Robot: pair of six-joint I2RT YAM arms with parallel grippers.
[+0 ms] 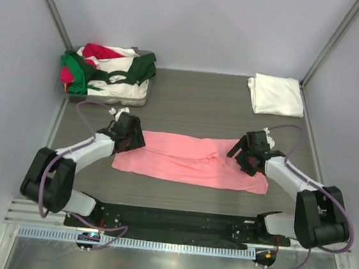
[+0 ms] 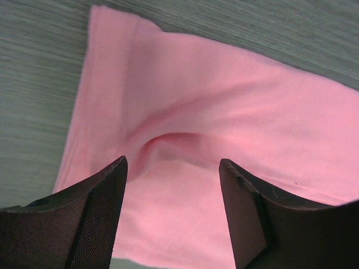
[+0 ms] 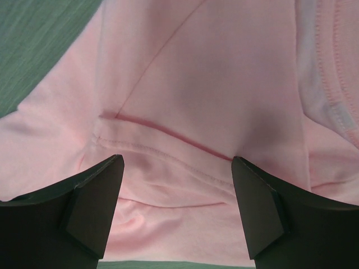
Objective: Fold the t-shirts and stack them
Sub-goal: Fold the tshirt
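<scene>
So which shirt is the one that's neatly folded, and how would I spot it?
Look at the grey table and go to its far right corner. The white t-shirt lies there alone, folded into a neat flat rectangle. The pink t-shirt sprawls rumpled mid-table, and the pile of green, red and white shirts is a jumble at the far left.
</scene>
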